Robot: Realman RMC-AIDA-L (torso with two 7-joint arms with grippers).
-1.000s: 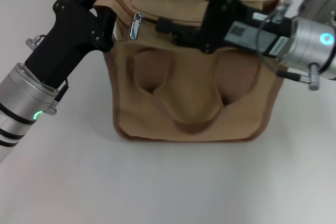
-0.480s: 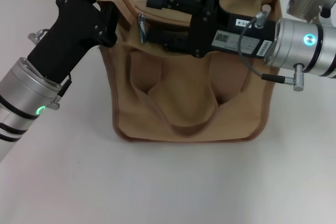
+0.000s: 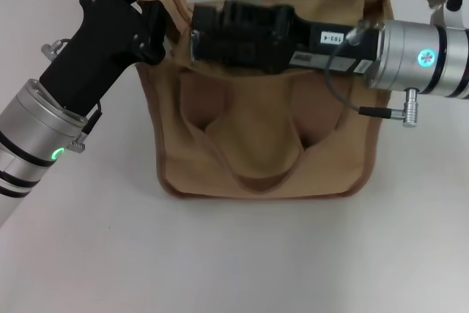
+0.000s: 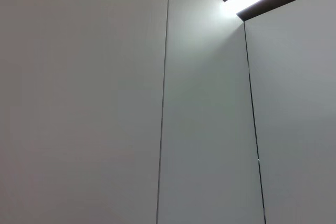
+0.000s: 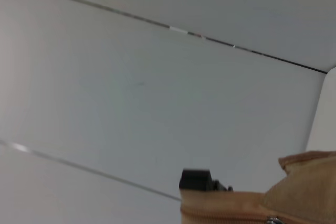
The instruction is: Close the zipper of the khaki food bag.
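Khaki food bag (image 3: 256, 137) upright near tabletop's (image 3: 220, 254) far edge. Left gripper (image 3: 150, 16) clamped on bag's far-left top corner. Right gripper (image 3: 198, 34) at zipper (image 5: 231, 214) left end, fingers hidden: can't tell. Closing apparently not begun

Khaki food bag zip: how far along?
Done: the left pincer pins the khaki food bag at its left top corner. In hand: the right pincer lies over the top panel, near that corner, beside the slider. Left: closing the zipper; no closed track shows.
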